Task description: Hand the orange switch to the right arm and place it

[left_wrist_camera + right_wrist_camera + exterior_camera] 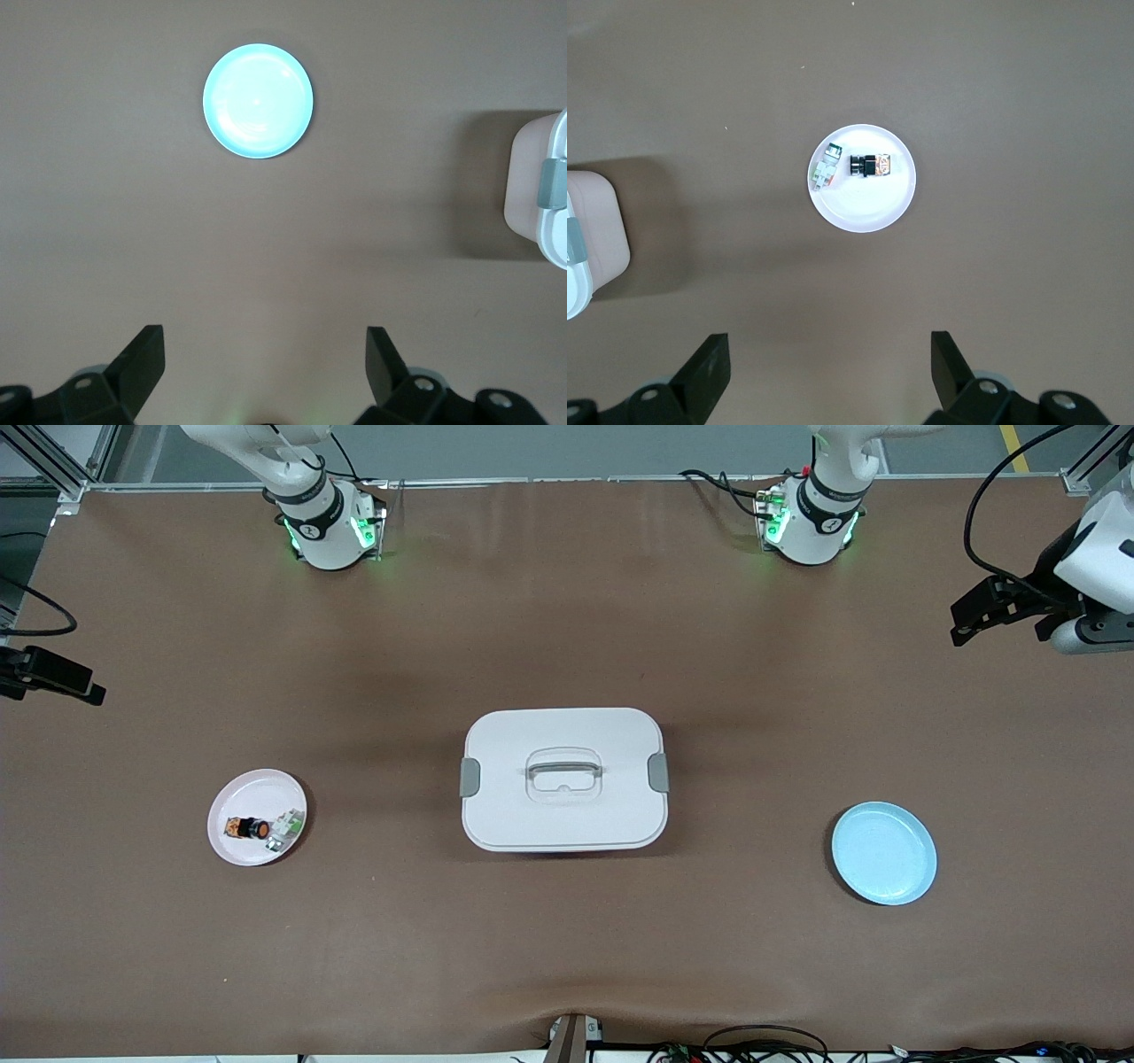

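Observation:
The orange switch (pixel 246 828), a stubby black cylinder with orange ends, lies on its side on a pink plate (pixel 232 788) toward the right arm's end of the table. In the right wrist view the orange switch (pixel 871 166) lies beside a small white-and-green component (pixel 826 170) on that plate (pixel 864 212). My right gripper (pixel 830 336) hangs open and empty, high over the table's edge (pixel 84 685), well apart from the plate. My left gripper (pixel 264 332) is open and empty too, high over the left arm's end of the table (pixel 970 618).
A white lidded box (pixel 563 779) with a handle and grey latches stands mid-table between the plates. A light blue plate (pixel 884 853) sits toward the left arm's end, holding nothing, and shows in the left wrist view (pixel 258 101). Brown table surface lies all around.

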### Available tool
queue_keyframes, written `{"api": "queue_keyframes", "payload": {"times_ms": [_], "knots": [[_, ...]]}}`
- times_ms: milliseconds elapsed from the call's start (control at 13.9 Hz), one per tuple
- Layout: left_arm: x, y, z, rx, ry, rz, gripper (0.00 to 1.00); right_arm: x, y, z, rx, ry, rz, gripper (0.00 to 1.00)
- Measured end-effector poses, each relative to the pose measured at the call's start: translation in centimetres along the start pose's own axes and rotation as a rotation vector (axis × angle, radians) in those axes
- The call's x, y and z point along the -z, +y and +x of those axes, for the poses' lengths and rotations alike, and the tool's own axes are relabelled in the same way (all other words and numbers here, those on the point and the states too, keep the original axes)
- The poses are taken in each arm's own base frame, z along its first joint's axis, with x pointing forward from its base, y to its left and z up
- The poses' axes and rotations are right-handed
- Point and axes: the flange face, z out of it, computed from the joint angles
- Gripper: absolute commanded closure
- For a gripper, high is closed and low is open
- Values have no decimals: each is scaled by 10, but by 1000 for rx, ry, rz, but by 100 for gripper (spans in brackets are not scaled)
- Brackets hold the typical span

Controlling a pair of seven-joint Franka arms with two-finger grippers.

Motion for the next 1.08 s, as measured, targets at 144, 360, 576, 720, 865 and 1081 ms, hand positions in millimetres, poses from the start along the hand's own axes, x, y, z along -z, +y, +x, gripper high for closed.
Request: {"api": "queue_keyframes", "payload": {"times_ms": [144, 360, 576, 720, 865, 1081], "knots": [[1, 0, 0, 0, 0, 0, 0, 0, 1, 0, -2, 0, 0, 0], [1, 0, -1, 0, -5, 1, 0, 2, 3, -1, -5, 3, 0, 0], [0, -1, -2, 1, -12, 2, 0, 6, 2, -5, -3, -2, 6, 0], [2, -1, -2, 2, -12, 1, 0, 9, 2, -8, -3, 1, 7, 0], [3, -1, -2, 2, -12, 1, 0, 10, 2, -9, -2, 0, 7, 0], [3, -1, -2, 2, -12, 1, 0, 11, 2, -11, -1, -5, 10, 0]]}}
